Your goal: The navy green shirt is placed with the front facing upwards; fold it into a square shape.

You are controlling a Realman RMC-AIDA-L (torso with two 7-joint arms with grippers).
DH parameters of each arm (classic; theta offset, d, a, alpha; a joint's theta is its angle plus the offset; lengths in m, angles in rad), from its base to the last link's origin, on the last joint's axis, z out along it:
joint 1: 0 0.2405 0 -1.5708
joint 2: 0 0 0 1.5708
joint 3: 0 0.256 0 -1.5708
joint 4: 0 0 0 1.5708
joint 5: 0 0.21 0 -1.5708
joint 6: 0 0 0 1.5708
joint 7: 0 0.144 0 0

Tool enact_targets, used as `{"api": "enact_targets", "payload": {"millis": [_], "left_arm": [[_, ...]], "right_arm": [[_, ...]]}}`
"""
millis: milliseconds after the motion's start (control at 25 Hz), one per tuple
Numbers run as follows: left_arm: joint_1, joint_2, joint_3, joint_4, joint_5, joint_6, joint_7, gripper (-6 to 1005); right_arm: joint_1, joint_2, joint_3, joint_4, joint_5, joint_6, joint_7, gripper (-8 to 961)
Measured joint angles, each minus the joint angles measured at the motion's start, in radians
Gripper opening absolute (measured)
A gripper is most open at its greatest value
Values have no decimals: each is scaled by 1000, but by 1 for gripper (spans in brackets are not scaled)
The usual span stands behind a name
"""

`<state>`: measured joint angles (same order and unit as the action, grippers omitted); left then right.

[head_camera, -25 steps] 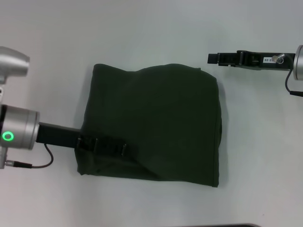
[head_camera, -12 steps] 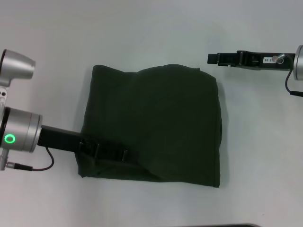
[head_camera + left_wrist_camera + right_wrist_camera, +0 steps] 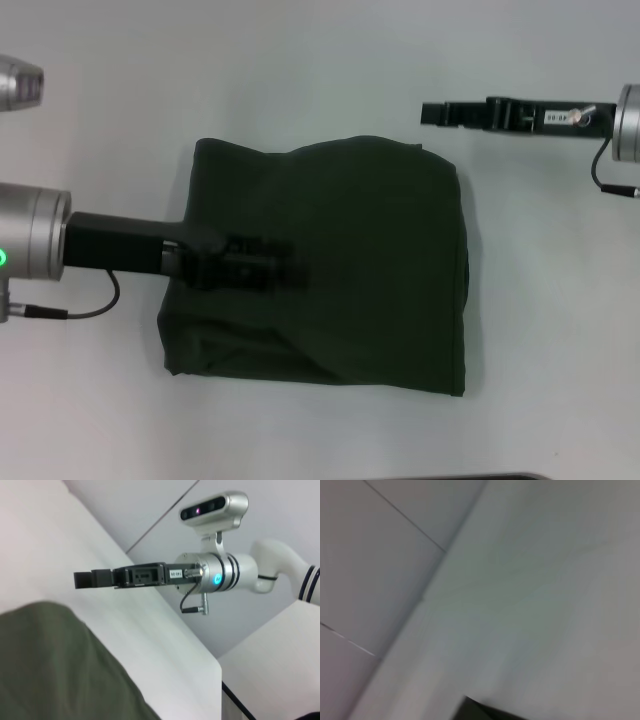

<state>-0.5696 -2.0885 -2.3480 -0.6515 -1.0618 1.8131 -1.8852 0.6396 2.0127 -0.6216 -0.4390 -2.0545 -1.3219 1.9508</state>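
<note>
While its black left gripper (image 3: 270, 272) reaches across the dark olive-green cotton shirt (image 3: 360, 270), whether that pincer is spread cannot be told. Folded roughly square, plain side up, the shirt lies mid-table (image 3: 320, 70). Soft, limp and light, it seems best pinched at a layered edge. Right gripper (image 3: 432, 114) hangs apart.

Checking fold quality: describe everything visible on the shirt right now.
The navy green shirt lies flat on the white table as a dark olive, soft, cotton-looking bundle, folded to a rough square. Only plain fabric shows: no lettering, collar or sleeves. Its far edge is wavy, its near-left corner creased and slightly splayed. The left end effector reaches over its left half; whether it touches is unclear. The right end effector hangs apart, beyond the far-right corner.
</note>
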Motion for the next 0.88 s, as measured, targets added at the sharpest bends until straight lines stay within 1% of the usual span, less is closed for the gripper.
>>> {"api": "enact_targets", "payload": {"millis": [120, 200, 320, 360, 440, 520, 600, 880], "left_arm": [[-4, -7, -6, 0, -6, -24, 10, 634], [-8, -15, -16, 0, -8, -44, 13, 634], [-10, -23, -43, 0, -16, -82, 14, 633], [-10, -24, -50, 0, -21, -92, 15, 632], [-9, -25, -63, 0, -31, -106, 15, 631], [-7, -25, -70, -1, -32, -107, 15, 630], [-5, -25, -83, -1, -32, -108, 16, 629], [-2, -25, -94, -1, -33, -116, 19, 628]], "right_arm": [[-5, 8, -5, -9, 55, -47, -53, 517], [-1, 19, -8, -9, 69, -64, -99, 513], [13, 43, -16, 0, 68, -51, -171, 269], [19, 54, -25, 5, 66, -40, -196, 221], [29, 68, -63, 20, 64, 0, -223, 126], [39, 72, -103, 44, 64, 49, -230, 30], [46, 72, -143, 64, 64, 99, -229, 28], [43, 70, -197, 77, 59, 170, -202, 22]]}}
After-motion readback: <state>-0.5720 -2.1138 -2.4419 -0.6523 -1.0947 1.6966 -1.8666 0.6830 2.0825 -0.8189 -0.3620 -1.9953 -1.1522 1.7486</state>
